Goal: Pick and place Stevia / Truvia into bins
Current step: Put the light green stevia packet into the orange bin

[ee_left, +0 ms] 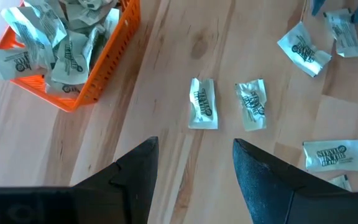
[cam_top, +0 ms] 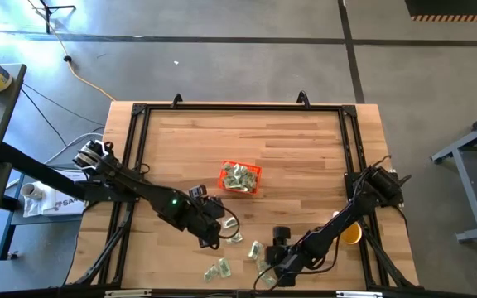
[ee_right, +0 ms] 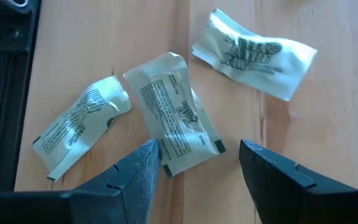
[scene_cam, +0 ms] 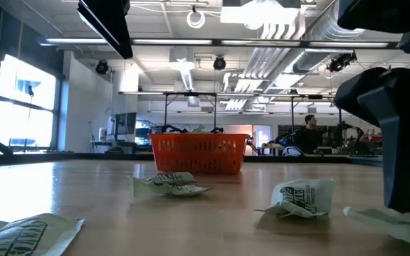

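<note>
The orange-red bin stands mid-table with several Stevia sachets inside; it also shows in the left wrist view and the low view. Loose sachets lie flat on the wood near the front edge. My left gripper is open and empty, above the table just short of two sachets. My right gripper is open over a sachet, whose near end lies between the fingers. My right gripper's fingers stand on either side of the near end of a sachet that lies flat on the table. One fingertip is at the sachet's edge; I cannot tell whether it touches.
A yellow cup stands at the right, by the right arm. Two more sachets lie beside the one under my right gripper. The black frame rail runs close along the table's front edge.
</note>
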You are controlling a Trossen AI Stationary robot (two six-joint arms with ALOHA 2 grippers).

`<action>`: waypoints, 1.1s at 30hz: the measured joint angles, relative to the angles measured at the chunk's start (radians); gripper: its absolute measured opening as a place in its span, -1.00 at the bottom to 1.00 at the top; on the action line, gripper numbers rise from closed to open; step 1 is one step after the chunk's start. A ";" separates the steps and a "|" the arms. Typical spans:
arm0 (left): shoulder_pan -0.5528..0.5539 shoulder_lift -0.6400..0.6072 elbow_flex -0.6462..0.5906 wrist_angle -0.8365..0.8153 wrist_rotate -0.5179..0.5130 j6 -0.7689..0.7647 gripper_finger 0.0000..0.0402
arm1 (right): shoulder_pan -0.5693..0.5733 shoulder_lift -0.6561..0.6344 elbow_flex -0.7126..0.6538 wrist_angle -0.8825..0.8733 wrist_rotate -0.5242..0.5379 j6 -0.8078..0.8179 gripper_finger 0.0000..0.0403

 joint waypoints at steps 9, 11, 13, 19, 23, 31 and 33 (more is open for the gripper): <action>0.000 0.000 -0.001 0.000 -0.002 -0.006 0.20 | -0.032 0.025 0.002 -0.043 -0.017 -0.015 -0.33; 0.000 0.000 -0.001 0.000 -0.002 -0.001 0.20 | -0.048 0.025 0.002 -0.059 -0.028 -0.013 -0.51; 0.000 0.000 -0.001 -0.003 -0.002 -0.001 0.20 | -0.065 0.025 0.002 -0.082 -0.039 0.000 -0.70; 0.000 0.000 -0.001 -0.024 -0.002 -0.003 0.20 | -0.108 0.011 0.000 -0.108 -0.090 0.096 -0.92; 0.000 0.000 -0.001 -0.046 -0.002 -0.009 0.20 | -0.113 -0.055 0.014 -0.200 0.023 0.113 -0.97; 0.000 0.000 -0.001 -0.109 -0.120 -0.097 0.20 | -0.241 -0.198 0.052 -0.407 0.262 0.210 -0.97; 0.000 0.000 -0.001 -0.135 -0.136 -0.120 0.20 | -0.299 -0.213 0.055 -0.364 0.276 0.174 -0.97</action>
